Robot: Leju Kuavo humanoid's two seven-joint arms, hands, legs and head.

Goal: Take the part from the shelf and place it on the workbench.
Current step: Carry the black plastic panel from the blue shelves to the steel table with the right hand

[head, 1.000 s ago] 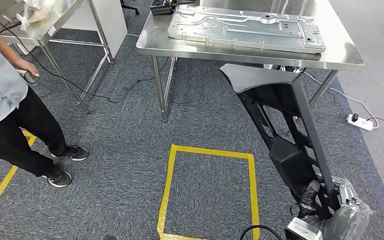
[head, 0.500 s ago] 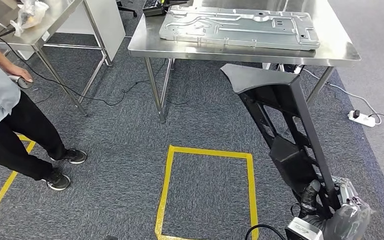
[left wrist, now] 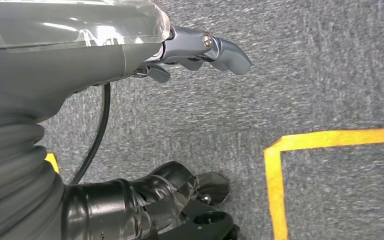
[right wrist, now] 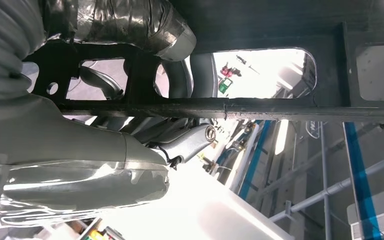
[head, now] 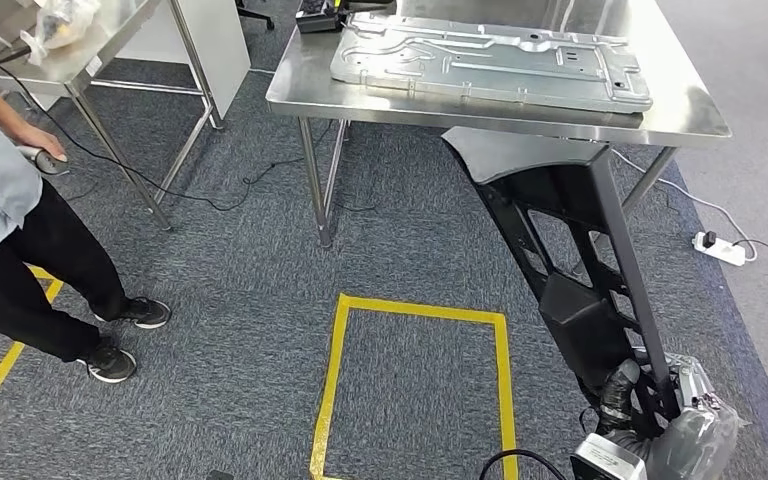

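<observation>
A robot's view looks down onto grey carpet (head: 230, 300) in a workshop. At lower right, the right hand (head: 650, 425) grips a long black part (head: 570, 250), a flat frame with open cut-outs. The part rises at a slant from the hand up to the near edge of a steel workbench (head: 695, 110), and its broad top end lies under that edge, in front of the bench and not on it. In the right wrist view the fingers (right wrist: 190, 142) wrap around a black bar of the part (right wrist: 230, 107), clamped on it.

A large silver plate (head: 490, 62) with pressed ribs lies flat on the bench top. A white power strip (head: 720, 246) rests on the floor to the right of the bench legs. A rectangle of yellow tape (head: 415, 375) marks the carpet just in front of the robot.

In the left wrist view the left hand (left wrist: 195, 50) hangs over the carpet holding nothing. Its fingers look loosely apart, though the angle makes this hard to judge.

At the left stands a person (head: 20, 240) in a grey shirt, dark trousers and black shoes, holding a small dark object with a cable. Behind them stands a second steel table (head: 100, 45).
</observation>
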